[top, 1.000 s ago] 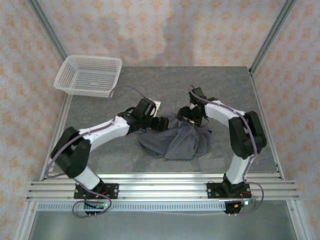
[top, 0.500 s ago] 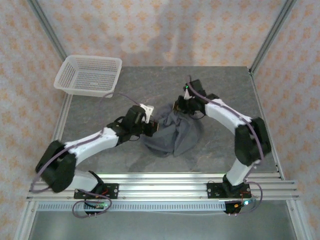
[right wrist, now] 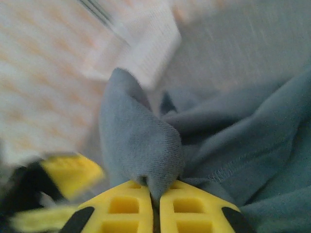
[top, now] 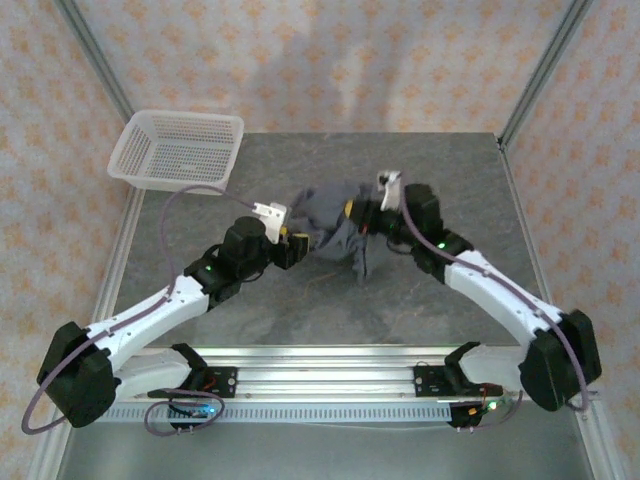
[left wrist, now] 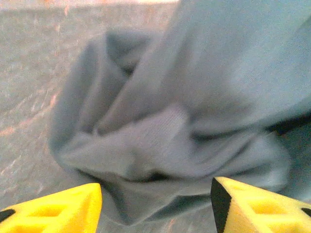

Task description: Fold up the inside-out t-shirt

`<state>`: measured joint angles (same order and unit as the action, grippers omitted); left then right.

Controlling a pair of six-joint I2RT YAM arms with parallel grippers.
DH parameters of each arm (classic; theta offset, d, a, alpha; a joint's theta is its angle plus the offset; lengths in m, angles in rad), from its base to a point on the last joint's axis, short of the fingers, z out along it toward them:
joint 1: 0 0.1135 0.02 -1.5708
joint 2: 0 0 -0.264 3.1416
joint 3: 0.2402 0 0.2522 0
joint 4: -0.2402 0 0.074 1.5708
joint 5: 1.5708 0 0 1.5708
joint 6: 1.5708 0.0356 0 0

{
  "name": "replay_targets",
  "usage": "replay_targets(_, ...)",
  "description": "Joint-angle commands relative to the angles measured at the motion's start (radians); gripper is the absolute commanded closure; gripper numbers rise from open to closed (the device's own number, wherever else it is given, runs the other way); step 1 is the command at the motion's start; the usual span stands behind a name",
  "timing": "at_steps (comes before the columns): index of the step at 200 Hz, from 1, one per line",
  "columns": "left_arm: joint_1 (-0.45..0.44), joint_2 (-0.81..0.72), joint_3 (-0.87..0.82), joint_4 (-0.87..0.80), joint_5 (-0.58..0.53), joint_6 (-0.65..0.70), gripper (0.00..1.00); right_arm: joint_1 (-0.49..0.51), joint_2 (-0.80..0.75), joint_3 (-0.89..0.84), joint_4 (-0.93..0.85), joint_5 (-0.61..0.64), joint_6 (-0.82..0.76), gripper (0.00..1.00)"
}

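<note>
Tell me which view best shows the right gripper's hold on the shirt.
Right wrist: the right gripper is shut, pinching a fold of the t-shirt. Top external shows it small; left wrist shows bunched cloth.

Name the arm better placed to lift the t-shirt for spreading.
Right, probably: the right tool is shut on a fold of the t-shirt, while the left tool is open, with cloth ahead of it but ungripped.
</note>
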<state>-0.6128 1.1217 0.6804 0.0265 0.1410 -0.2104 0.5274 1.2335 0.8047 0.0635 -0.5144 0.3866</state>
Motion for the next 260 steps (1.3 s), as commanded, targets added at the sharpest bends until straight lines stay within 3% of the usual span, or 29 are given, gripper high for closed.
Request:
replay_targets(1, 0.002, -0.025, -0.014, 0.048, -0.045, -0.041, 0.33, 0.016, -0.042, -0.095, -0.041, 0.005, 0.036, 0.75)
replay_targets(16, 0.004, -0.013, 0.009, 0.026, -0.059, -0.037, 0.33, 0.016, -0.120, -0.135, -0.083, 0.084, 0.047, 0.59)
replay_targets(40, 0.009, 0.044, 0.074, -0.029, -0.064, -0.060, 0.33, 0.016, -0.248, -0.182, -0.125, 0.213, 0.012, 0.50)
replay_targets(57, 0.016, 0.104, 0.113, -0.057, -0.030, -0.117, 0.34, 0.027, -0.258, -0.148, -0.171, 0.212, -0.069, 0.43)
replay_targets(86, 0.026, 0.264, 0.171, -0.110, 0.027, -0.228, 0.35, 0.135, -0.090, 0.013, -0.280, 0.214, -0.206, 0.28)
replay_targets(112, 0.048, 0.351, 0.146, -0.063, 0.091, -0.332, 0.35, 0.203, 0.150, 0.145, -0.370, 0.381, -0.250, 0.25)
replay_targets(127, 0.057, 0.401, 0.140, -0.060, 0.131, -0.384, 0.35, 0.203, 0.249, 0.190, -0.407, 0.480, -0.247, 0.29)
replay_targets(143, 0.058, 0.452, 0.127, -0.072, 0.131, -0.416, 0.39, 0.203, 0.285, 0.208, -0.413, 0.510, -0.255, 0.44)
replay_targets(163, 0.069, 0.474, 0.074, -0.032, 0.111, -0.467, 0.61, 0.201, 0.239, 0.200, -0.392, 0.506, -0.249, 0.81)
replay_targets(179, 0.087, 0.467, 0.043, 0.009, 0.120, -0.481, 0.90, 0.186, 0.157, 0.168, -0.384, 0.536, -0.229, 1.00)
replay_targets(185, 0.095, 0.455, 0.032, 0.024, 0.121, -0.484, 1.00, 0.171, 0.117, 0.145, -0.378, 0.548, -0.212, 1.00)
replay_targets(232, 0.159, 0.304, 0.011, -0.019, 0.102, -0.401, 1.00, -0.097, -0.244, -0.150, -0.358, 0.635, -0.015, 1.00)
replay_targets(243, 0.159, 0.286, 0.015, -0.015, 0.137, -0.371, 1.00, -0.116, -0.281, -0.191, -0.371, 0.604, -0.030, 1.00)
replay_targets(252, 0.159, 0.280, 0.016, 0.000, 0.190, -0.354, 0.86, -0.115, -0.288, -0.197, -0.369, 0.485, -0.075, 0.99)
replay_targets(260, 0.159, 0.276, 0.015, 0.005, 0.216, -0.353, 0.71, -0.101, -0.282, -0.190, -0.347, 0.330, -0.102, 0.85)
